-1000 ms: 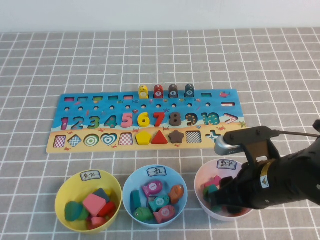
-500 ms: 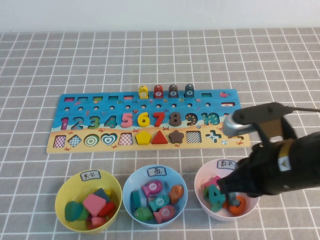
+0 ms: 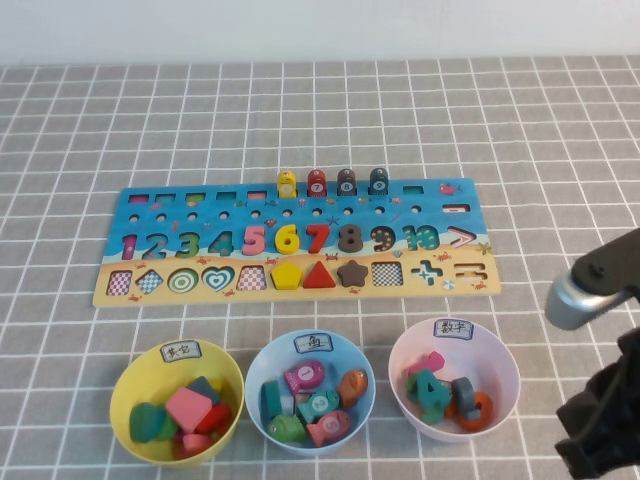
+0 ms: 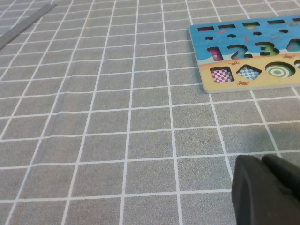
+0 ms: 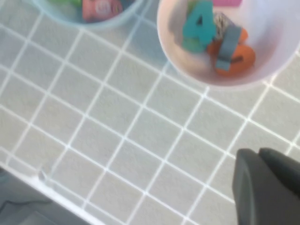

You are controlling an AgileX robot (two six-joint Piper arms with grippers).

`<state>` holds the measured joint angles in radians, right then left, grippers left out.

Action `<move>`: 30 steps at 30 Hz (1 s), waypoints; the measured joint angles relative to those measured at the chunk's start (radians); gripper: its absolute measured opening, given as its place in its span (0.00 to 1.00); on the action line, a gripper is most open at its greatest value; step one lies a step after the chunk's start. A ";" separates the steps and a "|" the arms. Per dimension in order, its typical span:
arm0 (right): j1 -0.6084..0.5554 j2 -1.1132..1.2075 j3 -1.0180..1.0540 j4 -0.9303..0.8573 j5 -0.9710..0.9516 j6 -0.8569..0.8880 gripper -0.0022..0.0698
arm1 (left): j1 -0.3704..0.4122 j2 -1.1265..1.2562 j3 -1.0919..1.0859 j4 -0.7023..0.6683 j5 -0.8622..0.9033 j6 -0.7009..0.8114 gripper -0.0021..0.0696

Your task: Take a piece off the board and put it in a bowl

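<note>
The piece (image 3: pixel 463 391), a chunky little numeral in dark slate blue-grey, lies inside the pale-pink bowl (image 3: pixel 503 370) at the near right of the worktop (image 3: pixel 300 110). It rests against an orange ring-shaped numeral (image 3: pixel 478 409) and just beside a teal 4 (image 3: pixel 432 393), with a pink piece (image 3: pixel 426 362) behind them. From the right wrist camera it (image 5: pixel 228 41) shows as a grey bar lying tilted across the orange one, its painted face dull and matte. The bowl carries a small white label (image 3: pixel 452 327) with two Chinese characters on its far rim.

The board (image 3: pixel 300 285) lies flat farther back, blue sea print above a sandy strip. The 9 slot (image 3: pixel 383 238) on it shows only a dark printed recess, beside the brown 8 (image 3: pixel 350 238). Four round-topped pegs (image 3: pixel 332 182) stand along its far edge.

The right claw (image 5: pixel 267 187) hangs off to the right of the pink bowl, near the edge of the worktop, fingers pressed together and holding nothing. The left claw (image 4: pixel 265 190) hovers over bare grid cloth near the board's left end; I cannot tell how its fingers stand.

A light-blue bowl (image 3: pixel 262 365) and a yellow bowl (image 3: pixel 130 375) sit left of the pink one, both holding coloured pieces.
</note>
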<state>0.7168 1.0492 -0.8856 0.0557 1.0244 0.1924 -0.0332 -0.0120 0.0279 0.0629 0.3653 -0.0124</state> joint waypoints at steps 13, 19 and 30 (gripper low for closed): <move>-0.053 -0.057 0.041 -0.131 -0.102 -0.006 0.01 | 0.000 0.000 0.000 0.000 0.000 0.000 0.02; -0.300 -0.261 0.335 -0.145 -0.394 -0.006 0.01 | 0.000 0.000 0.000 0.000 0.000 0.000 0.02; -0.684 -0.782 0.863 -0.151 -0.892 -0.006 0.01 | 0.000 0.000 0.000 0.000 0.000 0.000 0.02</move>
<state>0.0324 0.2669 -0.0224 -0.0950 0.1322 0.1863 -0.0332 -0.0120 0.0279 0.0629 0.3653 -0.0124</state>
